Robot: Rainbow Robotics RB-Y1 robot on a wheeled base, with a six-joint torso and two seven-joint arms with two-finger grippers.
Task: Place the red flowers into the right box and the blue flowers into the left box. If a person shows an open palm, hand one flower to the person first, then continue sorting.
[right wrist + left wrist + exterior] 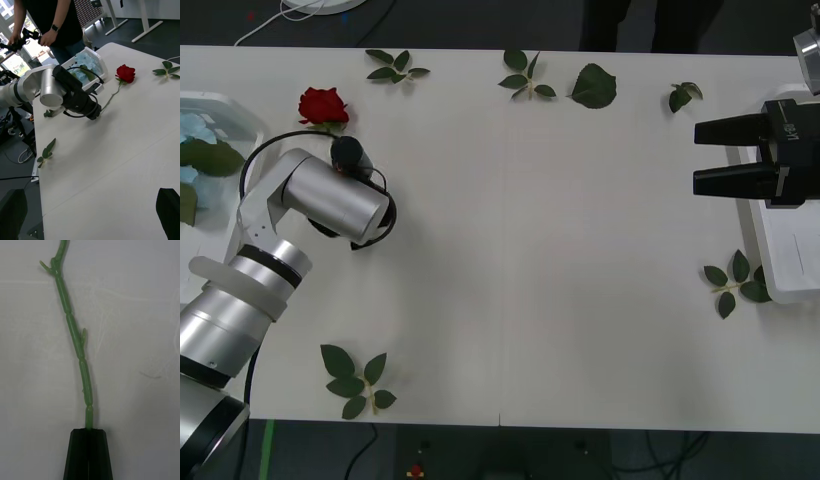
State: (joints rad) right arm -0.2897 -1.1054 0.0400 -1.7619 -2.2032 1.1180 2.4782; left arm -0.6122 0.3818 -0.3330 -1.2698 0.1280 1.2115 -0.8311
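One red flower [323, 105] lies on the table at the back left, beside the left box [235, 108], which holds blue flowers [194, 130]. In the left wrist view my left gripper [89, 452] is shut on the lower end of the rose's green stem [75, 337], low over the white tabletop. The right wrist view shows the same grip [96, 111], with the rose [125, 73] lying beyond it next to the left box [98, 63]. My right gripper [700, 157] hangs open and holds nothing, at the inner edge of the right box [788, 275].
Loose green leaf sprigs lie along the far edge [525, 75], near the right box [733, 280] and at the front left [355, 380]. A single large leaf [593, 87] lies at the back. The middle of the table is bare white surface.
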